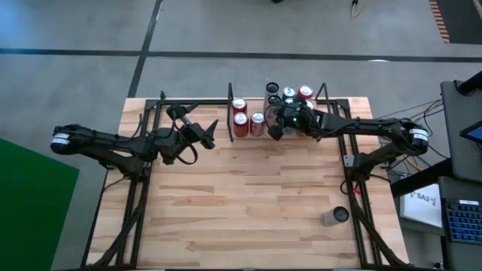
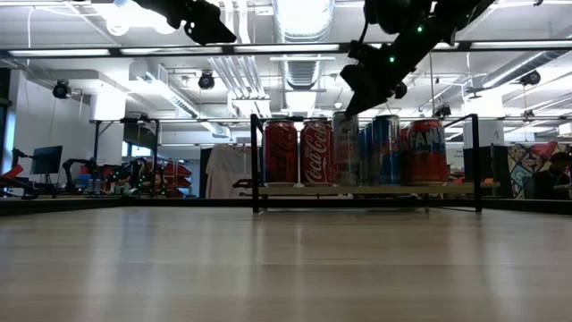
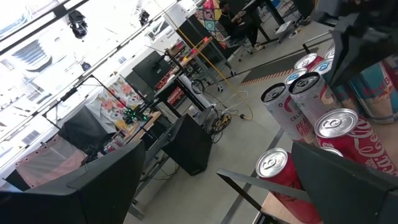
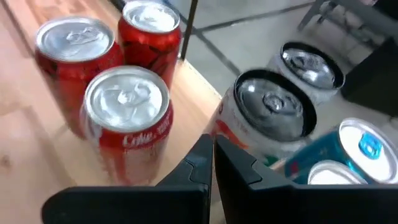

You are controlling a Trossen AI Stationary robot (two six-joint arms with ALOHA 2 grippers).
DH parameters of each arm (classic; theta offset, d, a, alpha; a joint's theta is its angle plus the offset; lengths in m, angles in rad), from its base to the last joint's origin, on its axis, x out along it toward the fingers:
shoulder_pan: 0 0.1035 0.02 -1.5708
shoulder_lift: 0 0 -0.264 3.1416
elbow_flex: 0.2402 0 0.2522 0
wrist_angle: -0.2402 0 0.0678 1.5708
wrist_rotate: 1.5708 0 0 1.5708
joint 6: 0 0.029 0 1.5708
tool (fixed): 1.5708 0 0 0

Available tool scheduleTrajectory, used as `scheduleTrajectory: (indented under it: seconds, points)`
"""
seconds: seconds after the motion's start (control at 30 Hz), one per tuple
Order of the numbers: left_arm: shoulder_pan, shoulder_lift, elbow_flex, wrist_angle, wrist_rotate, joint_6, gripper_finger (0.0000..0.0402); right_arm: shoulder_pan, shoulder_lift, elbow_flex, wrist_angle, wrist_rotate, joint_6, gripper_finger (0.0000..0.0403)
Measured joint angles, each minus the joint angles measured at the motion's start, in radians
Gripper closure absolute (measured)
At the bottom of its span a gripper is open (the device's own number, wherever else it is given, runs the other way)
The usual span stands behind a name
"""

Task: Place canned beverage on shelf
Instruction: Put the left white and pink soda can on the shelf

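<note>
The shelf [image 2: 357, 190], a small light-wood board inside black posts and rails [image 1: 230, 113], stands at the table's far middle. Several cans stand upright on it: red cola cans [image 4: 127, 118] on its left part, then a white can [image 4: 273, 118], blue ones [image 2: 384, 148] and a red-orange one [image 2: 427, 150]. My right gripper [image 4: 212, 155] is shut and slants down from the table's right, just above the cans, over the gap between a cola can and the white can [image 1: 275, 124]. My left gripper [image 1: 207, 125] hangs open and level, left of the shelf and above the table.
A grey can [image 1: 335, 217] is on the table near its front right corner, far from both grippers. Black frame rails [image 1: 143, 150] run along the table's left and right sides. The wide plank top [image 1: 248, 203] in front of the shelf carries nothing else.
</note>
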Motion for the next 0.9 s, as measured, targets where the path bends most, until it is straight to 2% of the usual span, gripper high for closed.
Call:
scheduleTrajectory:
  seconds: [0.2, 0.9]
  points:
    - [0.000, 0.000, 0.000, 0.000, 0.000, 0.000, 0.0012, -0.001, -0.009, 0.083, -0.221, -0.005, 0.064, 0.0394]
    - [0.000, 0.000, 0.000, -0.012, 0.000, -0.007, 0.0012, -0.031, 0.047, 0.100, -0.198, 0.001, 0.008, 0.0394]
